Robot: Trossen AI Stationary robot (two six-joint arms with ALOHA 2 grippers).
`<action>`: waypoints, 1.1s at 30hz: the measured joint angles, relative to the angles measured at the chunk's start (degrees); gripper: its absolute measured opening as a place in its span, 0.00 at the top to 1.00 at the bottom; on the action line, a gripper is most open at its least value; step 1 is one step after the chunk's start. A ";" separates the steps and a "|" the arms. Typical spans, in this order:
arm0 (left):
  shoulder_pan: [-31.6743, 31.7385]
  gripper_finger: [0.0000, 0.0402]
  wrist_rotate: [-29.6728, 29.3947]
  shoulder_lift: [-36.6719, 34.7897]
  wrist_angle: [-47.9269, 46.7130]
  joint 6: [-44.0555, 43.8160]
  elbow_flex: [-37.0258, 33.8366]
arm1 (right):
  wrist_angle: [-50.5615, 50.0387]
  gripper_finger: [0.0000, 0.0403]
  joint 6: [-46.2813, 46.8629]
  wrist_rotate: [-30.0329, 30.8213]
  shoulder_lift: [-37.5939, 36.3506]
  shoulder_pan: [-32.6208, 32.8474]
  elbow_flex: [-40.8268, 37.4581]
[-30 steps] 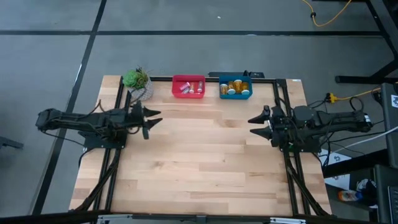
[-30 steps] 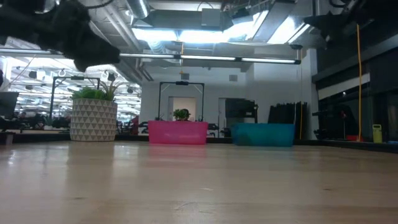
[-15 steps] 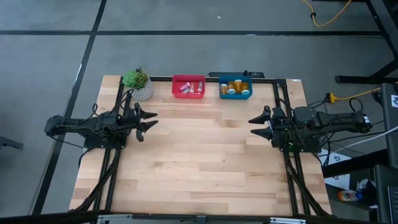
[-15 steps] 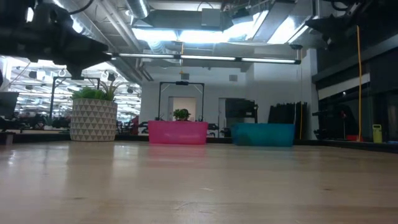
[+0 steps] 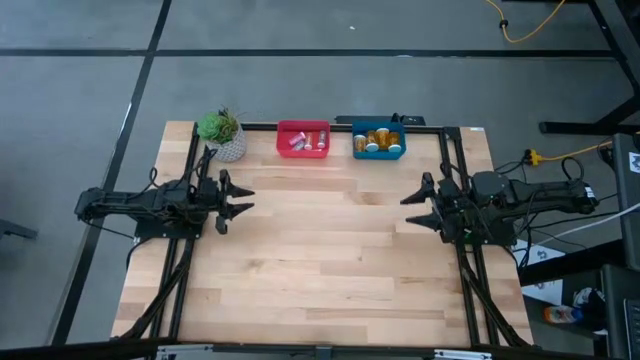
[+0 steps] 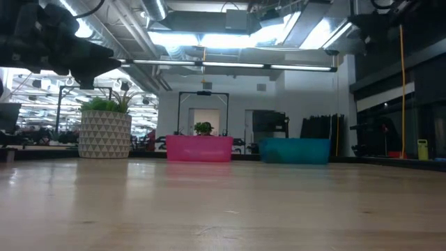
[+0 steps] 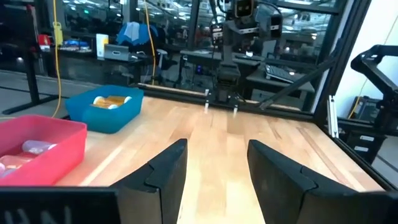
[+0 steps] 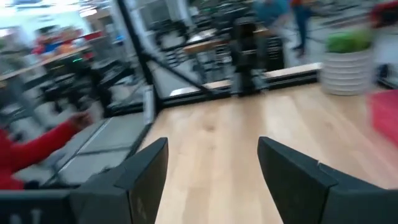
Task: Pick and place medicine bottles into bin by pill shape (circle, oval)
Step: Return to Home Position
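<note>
The medicine bottles lie in two bins at the table's far edge. The red bin [image 5: 302, 139] holds slim pastel vials [image 5: 297, 142]. The blue bin [image 5: 378, 140] holds several orange bottles with white caps [image 5: 378, 138]. Both bins also show in the left wrist view, red [image 7: 37, 149] and blue [image 7: 106, 109]. My left gripper [image 5: 240, 200] is open and empty above the table's left side. My right gripper [image 5: 408, 208] is open and empty above the right side. Its open fingers show in the right wrist view [image 8: 211, 168].
A potted plant in a white patterned pot [image 5: 222, 135] stands at the far left corner, left of the red bin. Bare wooden table [image 5: 330, 260] lies between the two arms and toward the near edge. A person's red sleeve [image 8: 31, 146] shows beyond the table in the right wrist view.
My left gripper has drawn back toward the table's left edge and stays open. My right gripper has drawn back a little toward the table's right edge, still open. The bins and bottles have kept still.
</note>
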 joint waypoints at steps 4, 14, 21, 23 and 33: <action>0.02 0.59 0.00 0.11 -0.01 0.06 0.00 | 0.30 0.38 -4.06 -5.18 -0.02 0.02 -0.02; 0.02 0.59 -0.18 0.11 0.23 0.06 0.02 | 18.06 0.38 -5.59 -5.21 -0.23 0.01 -15.21; 0.02 0.59 -0.18 0.11 0.25 0.08 0.02 | 16.50 0.38 -7.58 -5.22 -4.16 0.00 -20.58; 0.02 0.59 -0.18 0.11 0.25 0.06 0.02 | 13.82 0.38 -8.22 -5.24 -5.93 0.00 -20.99; 0.02 0.59 -0.21 0.11 0.27 0.07 0.02 | 3.37 0.38 -15.33 -4.85 -15.30 0.00 -20.91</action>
